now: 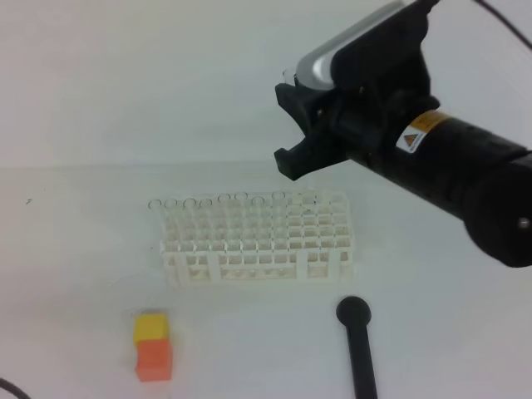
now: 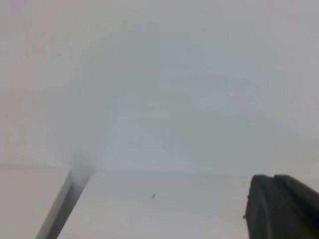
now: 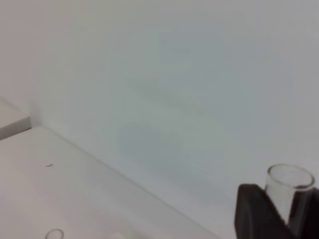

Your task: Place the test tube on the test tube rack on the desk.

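Note:
The clear test tube (image 3: 290, 183) stands upright between black fingers (image 3: 254, 214) in the right wrist view, its rimmed mouth on top. My right gripper (image 1: 293, 129) is shut on it, hovering above and just behind the right end of the white lattice test tube rack (image 1: 258, 243). The rack stands mid-desk (image 1: 83, 274), with several clear tubes along its back row. My left gripper is outside the high view. In the left wrist view only one black fingertip (image 2: 276, 209) shows, over bare desk, with nothing held in sight.
A black rod with a round head (image 1: 357, 345) lies in front of the rack's right end. Yellow-and-orange stacked blocks (image 1: 152, 345) sit front left. A white wall rises behind the desk. A dark cable (image 1: 5, 387) crosses the bottom left corner.

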Controlling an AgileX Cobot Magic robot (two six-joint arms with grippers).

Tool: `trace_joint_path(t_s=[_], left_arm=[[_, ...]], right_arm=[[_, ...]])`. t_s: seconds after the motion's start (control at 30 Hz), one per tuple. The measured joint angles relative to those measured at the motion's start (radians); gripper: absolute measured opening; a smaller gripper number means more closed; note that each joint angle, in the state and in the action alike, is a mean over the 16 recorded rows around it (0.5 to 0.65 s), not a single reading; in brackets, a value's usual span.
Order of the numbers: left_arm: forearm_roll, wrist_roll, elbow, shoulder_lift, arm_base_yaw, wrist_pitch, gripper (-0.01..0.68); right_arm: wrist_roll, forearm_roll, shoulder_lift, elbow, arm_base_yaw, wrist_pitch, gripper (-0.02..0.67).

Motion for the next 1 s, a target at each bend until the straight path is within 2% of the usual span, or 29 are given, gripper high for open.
trace_joint_path(t_s=[0.1,0.23,0.57,0.73,1.0], left_arm=[[-0.002,-0.04,0.017,-0.033,0.058,0.007,-0.001],[-0.005,-0.102,0.065,-0.067,0.098,0.003,-0.001],[-0.009,-0.23,0.223,-0.148,0.113,0.031,-0.001],[-0.009,-0.262,0.259,-0.191,0.113,0.085,-0.001],[-0.009,-0.285,0.26,-0.235,0.113,0.171,-0.001]], right_arm=[[0.049,-0.047,0.044,-0.001,0.004,-0.044,0.129],[0.14,-0.129,0.076,-0.002,-0.004,-0.077,0.129],[0.34,-0.324,0.097,-0.006,-0.029,-0.116,0.129],[0.303,-0.271,0.127,-0.001,-0.029,-0.173,0.129],[0.171,-0.071,0.203,0.032,0.001,-0.336,0.129]])
